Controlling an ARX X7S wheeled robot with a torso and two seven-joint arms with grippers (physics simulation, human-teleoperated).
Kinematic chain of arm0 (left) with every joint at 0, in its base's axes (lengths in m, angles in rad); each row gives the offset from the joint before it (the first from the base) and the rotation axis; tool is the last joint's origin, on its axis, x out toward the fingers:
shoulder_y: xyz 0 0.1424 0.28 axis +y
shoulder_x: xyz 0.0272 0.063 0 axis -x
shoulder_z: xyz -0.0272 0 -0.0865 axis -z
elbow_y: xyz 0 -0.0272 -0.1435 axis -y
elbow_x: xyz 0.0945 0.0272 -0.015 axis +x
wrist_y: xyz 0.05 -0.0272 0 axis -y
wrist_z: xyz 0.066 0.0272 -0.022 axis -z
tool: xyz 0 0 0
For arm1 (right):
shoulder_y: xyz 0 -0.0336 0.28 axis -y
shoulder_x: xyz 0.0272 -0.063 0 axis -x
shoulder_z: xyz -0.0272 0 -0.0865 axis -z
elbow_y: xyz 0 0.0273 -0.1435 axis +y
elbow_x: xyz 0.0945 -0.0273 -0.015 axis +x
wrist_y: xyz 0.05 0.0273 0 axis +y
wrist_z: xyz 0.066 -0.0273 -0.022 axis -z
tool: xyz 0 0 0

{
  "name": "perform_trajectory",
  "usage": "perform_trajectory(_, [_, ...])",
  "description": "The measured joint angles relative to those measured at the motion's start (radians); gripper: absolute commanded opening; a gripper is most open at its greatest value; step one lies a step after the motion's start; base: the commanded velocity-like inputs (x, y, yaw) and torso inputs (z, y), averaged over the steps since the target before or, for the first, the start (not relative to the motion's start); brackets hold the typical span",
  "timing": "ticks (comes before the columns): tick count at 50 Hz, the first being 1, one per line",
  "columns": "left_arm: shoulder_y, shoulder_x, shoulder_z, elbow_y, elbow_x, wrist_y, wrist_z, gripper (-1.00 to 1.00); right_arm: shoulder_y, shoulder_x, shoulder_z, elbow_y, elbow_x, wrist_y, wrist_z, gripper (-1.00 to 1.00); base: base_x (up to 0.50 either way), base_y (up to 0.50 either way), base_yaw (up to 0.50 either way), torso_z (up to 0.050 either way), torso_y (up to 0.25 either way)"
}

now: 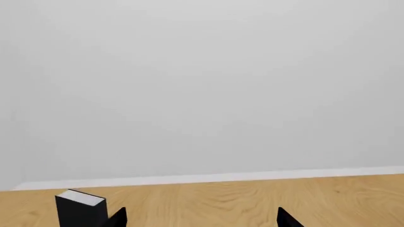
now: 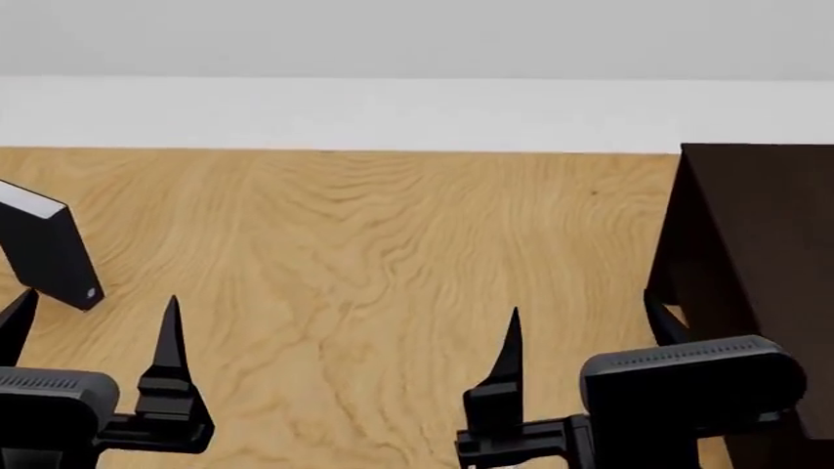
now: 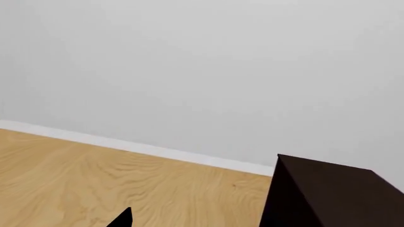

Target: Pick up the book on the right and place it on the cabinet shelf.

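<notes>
My two grippers hang low over a wood floor [image 2: 365,254], seen from my head camera, with a white baseboard [image 2: 391,115] and pale wall [image 1: 202,85] beyond. My left gripper [image 2: 92,327] has its black fingers spread wide and grips nothing; my right gripper [image 2: 587,337] is likewise spread and empty, one fingertip near the floor's middle, the other close against the cabinet [image 2: 763,254].

That cabinet, very dark brown, stands at the right edge of the head view, its flat top and near side showing; the right wrist camera catches the same dark corner [image 3: 328,194] against the wall. Its shelf boards cannot be made out from here.

A black book [image 2: 46,249] with white page edges stands upright on the floor at far left, tilted in the head view, just beyond my left gripper and apart from it. The left wrist camera shows it [image 1: 81,208] beside one fingertip.

The grey book to be picked up appears in none of the three views.
</notes>
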Motion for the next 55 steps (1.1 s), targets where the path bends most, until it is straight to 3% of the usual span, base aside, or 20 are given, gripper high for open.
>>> perform_trajectory(23, [0.003,-0.008,-0.004,0.007,-0.021,0.001,-0.012,1.00,0.008,-0.002,0.000,-0.012,0.018,0.042,0.016,1.00,0.00,0.00,0.00,0.000,0.000])
perform_trajectory(55, [-0.001,-0.029,-0.019,0.009,-0.059,0.006,-0.013,1.00,0.103,-0.089,0.191,-0.256,0.321,0.658,0.019,1.00,0.00,0.00,0.00,0.000,0.000])
